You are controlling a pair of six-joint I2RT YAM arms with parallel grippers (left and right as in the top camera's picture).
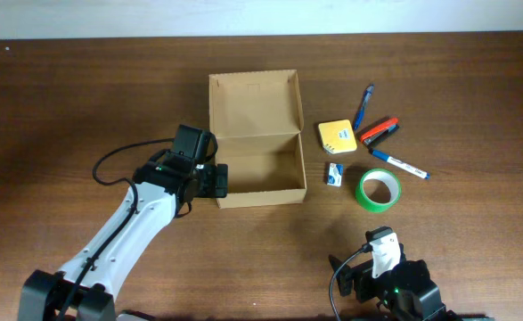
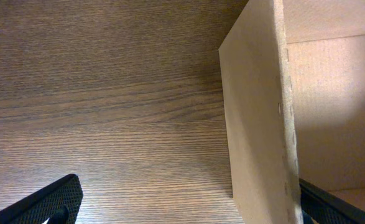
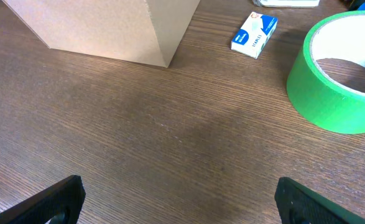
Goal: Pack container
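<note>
Plain container (image 1: 257, 169); blue-white box (image 3: 253, 34) lettered "STAPLES"

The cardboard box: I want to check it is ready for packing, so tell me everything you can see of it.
The container is a plain tan cardboard box, rectangular, standing on the wooden table. Its hinged lid is folded back at the far side, so it stands open; the inside looks empty. The left gripper straddles its left wall near the front corner, jaws open, one finger inside; contact cannot be told.

Container (image 1: 259, 169) mid-table — tape roll (image 1: 379, 206) to its right, left end effector (image 1: 218, 181) astride its left wall
</note>
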